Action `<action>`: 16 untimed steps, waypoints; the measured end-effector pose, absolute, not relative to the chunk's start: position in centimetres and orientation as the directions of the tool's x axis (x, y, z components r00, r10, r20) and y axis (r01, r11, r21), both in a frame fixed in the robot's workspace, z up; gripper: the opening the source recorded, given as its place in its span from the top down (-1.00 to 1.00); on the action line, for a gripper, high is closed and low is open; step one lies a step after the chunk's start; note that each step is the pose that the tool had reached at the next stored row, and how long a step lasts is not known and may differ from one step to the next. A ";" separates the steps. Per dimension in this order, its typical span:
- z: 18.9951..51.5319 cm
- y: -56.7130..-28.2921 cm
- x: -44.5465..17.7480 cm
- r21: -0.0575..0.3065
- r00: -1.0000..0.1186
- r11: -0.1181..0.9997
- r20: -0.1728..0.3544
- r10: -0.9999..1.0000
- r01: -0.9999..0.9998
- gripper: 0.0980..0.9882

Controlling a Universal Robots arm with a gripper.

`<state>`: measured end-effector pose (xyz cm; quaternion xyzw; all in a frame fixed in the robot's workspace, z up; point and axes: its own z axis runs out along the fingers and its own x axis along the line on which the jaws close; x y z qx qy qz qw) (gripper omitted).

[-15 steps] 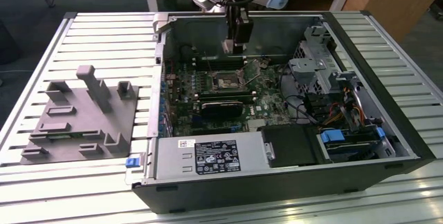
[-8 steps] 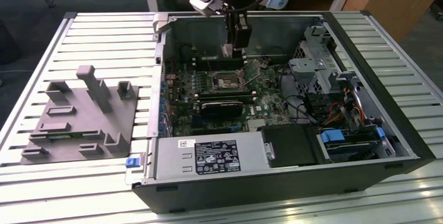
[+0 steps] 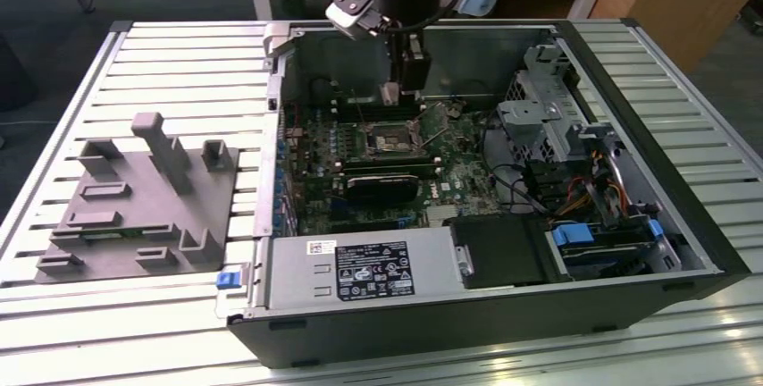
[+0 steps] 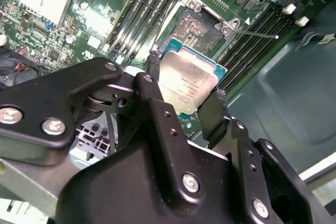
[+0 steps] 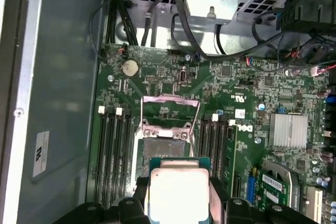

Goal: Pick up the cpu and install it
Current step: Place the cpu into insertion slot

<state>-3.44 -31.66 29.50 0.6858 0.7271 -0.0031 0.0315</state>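
Fingers (image 4: pixel 212 114) clenched on the cpu (image 4: pixel 186 80), held near the open socket (image 5: pixel 165 148).
The gripper (image 4: pixel 185 78) pinches the chip by two opposite edges, silvery top showing in both wrist views, clear of the green motherboard (image 5: pixel 236 82) inside the open computer case (image 3: pixel 477 323). The grey tray (image 3: pixel 131 212) lies well apart, at the exterior view's left.

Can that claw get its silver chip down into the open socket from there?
Probably yes: the gripper holds the chip close to the socket, whose frame stands open, and nothing lies between them.
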 end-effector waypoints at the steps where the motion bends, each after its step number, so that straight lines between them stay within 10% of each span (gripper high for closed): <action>1: 29.4 -31.7 -3.5 0.039 -0.049 0.051 -0.050 0.998 0.998 0.01; 16: 26.7 -31.3 -3.6 0.039 -0.016 0.018 -0.050 0.999 0.999 0.01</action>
